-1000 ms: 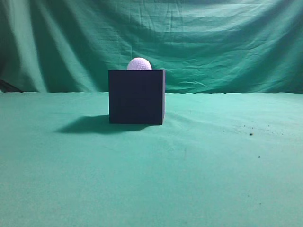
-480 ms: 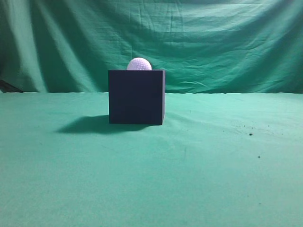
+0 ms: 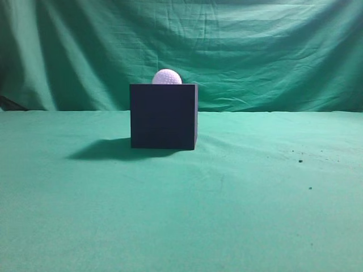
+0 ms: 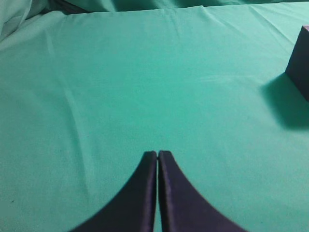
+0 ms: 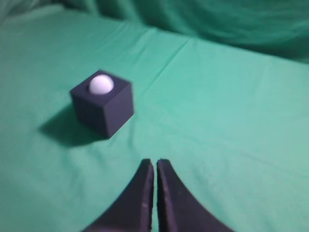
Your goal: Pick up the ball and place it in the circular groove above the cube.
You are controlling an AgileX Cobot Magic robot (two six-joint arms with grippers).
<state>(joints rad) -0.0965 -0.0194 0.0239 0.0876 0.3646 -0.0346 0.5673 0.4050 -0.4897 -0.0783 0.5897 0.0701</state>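
The golf ball sits on top of the dark cube, its lower part sunk below the cube's upper edge, so it looks seated in the groove and not merely perched on a flat face. From the right wrist view this reads more plainly: the ball shows as a pale disc set inside the cube's top face, with dark rim all around it, though that picture is a little blurred. The cube stands alone on the green cloth, casting a shadow to its left, with a draped green backdrop behind. I'd judge the placing itself finished, with only pulling back and settling left to do; the next move calls for nothing near the cube, just keeping both arms clear so the ball is not knocked out. Neither arm appears in the exterior view at all. The right gripper hangs well apart from the cube, its two dark fingers pressed together with only a hairline between them and nothing held. The left gripper is likewise closed to a thin seam and empty, over bare cloth. The left wrist view catches only a corner of the cube at its right edge and no ball, while the exterior view alone shows how deep the ball rides against the cube's top line.
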